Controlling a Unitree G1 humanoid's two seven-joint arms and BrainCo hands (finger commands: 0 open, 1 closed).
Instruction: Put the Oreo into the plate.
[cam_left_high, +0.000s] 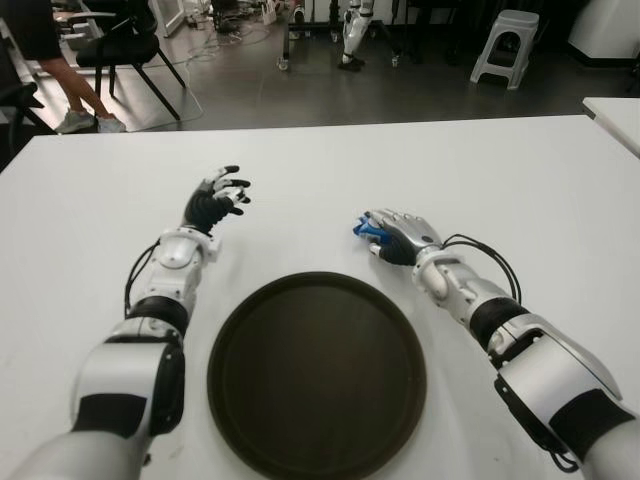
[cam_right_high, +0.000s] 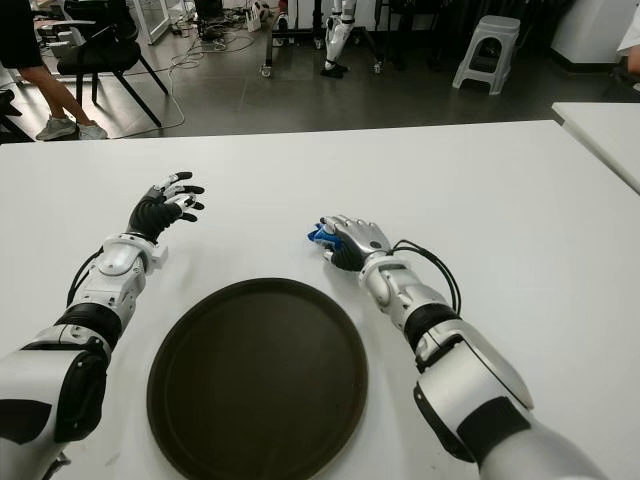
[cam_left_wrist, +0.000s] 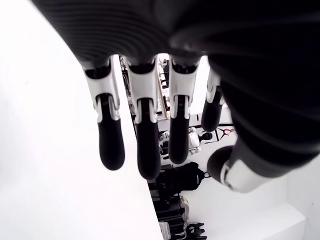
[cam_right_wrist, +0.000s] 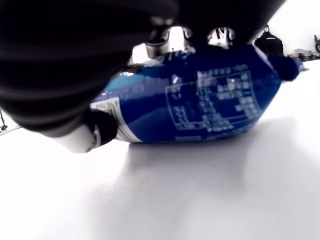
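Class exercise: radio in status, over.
Right hand closed on Oreo pack, at table. Left hand open, idle. Plate bare, path clear.

**Hidden and cut off**

The Oreo pack (cam_left_high: 366, 229) is mostly covered by the right hand (cam_left_high: 400, 237) in the eye views, only a blue corner showing; in the right wrist view its printed text is too blurred to read, and its top edge is hidden under the fingers (cam_right_wrist: 75, 131); the dark plate (cam_left_high: 316, 375) is cut by the lower edge; a person (cam_left_high: 45, 50) at the far left is cut off above the legs.
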